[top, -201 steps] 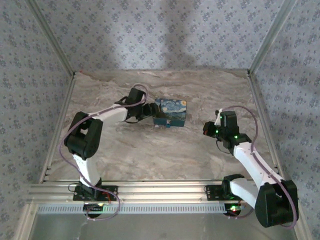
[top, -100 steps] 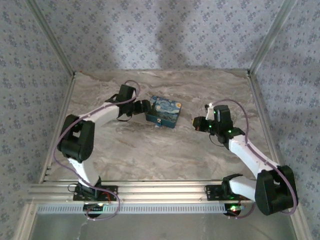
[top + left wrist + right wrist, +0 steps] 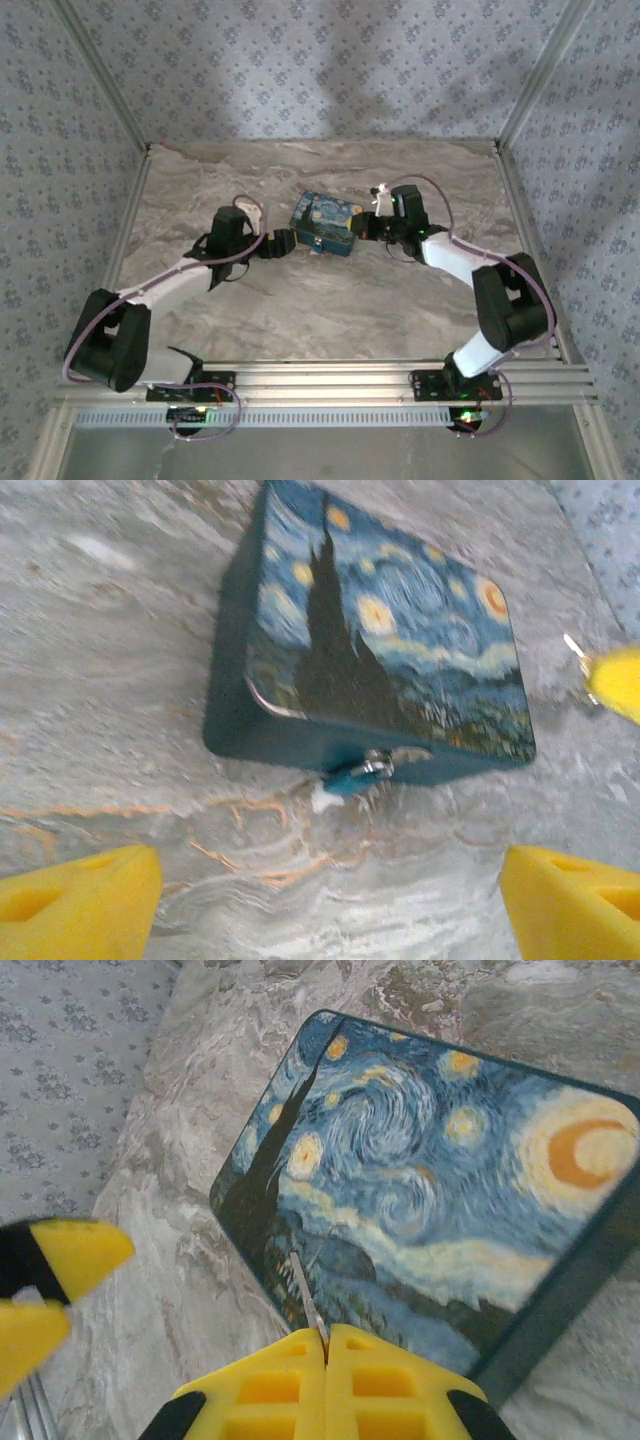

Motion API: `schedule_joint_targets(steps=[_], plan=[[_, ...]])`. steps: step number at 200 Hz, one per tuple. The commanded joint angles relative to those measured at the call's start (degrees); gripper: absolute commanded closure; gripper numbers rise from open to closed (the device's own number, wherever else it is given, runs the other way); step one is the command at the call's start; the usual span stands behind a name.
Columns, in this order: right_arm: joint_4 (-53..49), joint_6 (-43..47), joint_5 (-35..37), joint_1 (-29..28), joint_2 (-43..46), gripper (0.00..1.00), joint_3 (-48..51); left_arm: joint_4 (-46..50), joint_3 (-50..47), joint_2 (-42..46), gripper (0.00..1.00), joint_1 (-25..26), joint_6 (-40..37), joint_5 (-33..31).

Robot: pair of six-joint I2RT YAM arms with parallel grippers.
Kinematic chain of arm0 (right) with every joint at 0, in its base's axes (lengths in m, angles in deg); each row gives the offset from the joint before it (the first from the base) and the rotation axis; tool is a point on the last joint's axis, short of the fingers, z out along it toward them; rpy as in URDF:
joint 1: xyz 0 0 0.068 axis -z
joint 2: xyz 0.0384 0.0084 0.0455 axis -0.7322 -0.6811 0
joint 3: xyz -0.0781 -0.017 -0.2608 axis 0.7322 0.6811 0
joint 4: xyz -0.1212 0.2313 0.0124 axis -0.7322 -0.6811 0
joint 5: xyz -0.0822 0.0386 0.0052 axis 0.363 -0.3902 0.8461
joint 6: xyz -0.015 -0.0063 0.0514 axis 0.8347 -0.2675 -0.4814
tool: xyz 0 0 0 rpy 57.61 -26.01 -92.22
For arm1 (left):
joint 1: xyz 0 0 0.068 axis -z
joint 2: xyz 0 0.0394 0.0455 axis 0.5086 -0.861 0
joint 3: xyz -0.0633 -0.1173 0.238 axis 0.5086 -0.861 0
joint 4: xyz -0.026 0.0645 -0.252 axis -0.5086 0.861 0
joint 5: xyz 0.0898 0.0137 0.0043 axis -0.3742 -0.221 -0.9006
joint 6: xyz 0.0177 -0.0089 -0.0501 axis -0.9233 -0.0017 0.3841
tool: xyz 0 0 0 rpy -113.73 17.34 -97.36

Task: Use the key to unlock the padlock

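Observation:
The padlock (image 3: 352, 776), a tiny bluish-grey piece with a silver shackle, hangs on the front clasp of the blue swirl-painted box (image 3: 385, 645). From above, the padlock (image 3: 318, 244) shows at the near edge of the box (image 3: 326, 220). My left gripper (image 3: 325, 905) is open just in front of the padlock, its yellow fingers (image 3: 80, 898) wide apart with only table between them. My right gripper (image 3: 327, 1345) is shut on the key (image 3: 306, 1300), whose thin silver blade points over the box lid (image 3: 430, 1180). Seen from above, the right gripper (image 3: 366, 226) sits at the box's right side and the left gripper (image 3: 281, 243) at its near left.
The marble-patterned table (image 3: 330, 300) is walled by patterned panels and aluminium posts (image 3: 525, 90). An aluminium rail (image 3: 320, 380) runs along the near edge, by the arm bases. Open tabletop lies in front of the box.
My right arm swung left, bringing the key up to the box. My left arm drew back toward the near left and its jaws widened. The box shifted a little left and turned.

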Motion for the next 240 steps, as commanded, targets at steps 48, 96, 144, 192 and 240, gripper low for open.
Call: schedule_joint_targets(steps=[48,96,144,192,240], plan=[[4.45,1.02,-2.77,0.5,-9.18,1.0,-5.51,-18.26,-1.85,-9.94,0.18,3.79,0.06,10.46],[4.74,1.69,-2.63,1.35,-10.76,1.0,-4.11,-22.74,-0.07,-16.79,0.21,5.01,-1.31,11.69],[4.49,0.87,-2.04,0.31,-11.72,1.0,-1.92,-23.7,2.42,-21.22,0.26,5.24,-3.22,12.05],[5.1,-0.81,-1.65,-1.27,-11.99,1.0,-0.39,-24.04,4.64,-24.89,0.29,5.23,-4.57,11.13],[5.11,-1.15,-1.25,-1.9,-11.47,1.0,0.0,-23.18,6.57,-27.72,0.33,5.27,-6.09,10.92]])
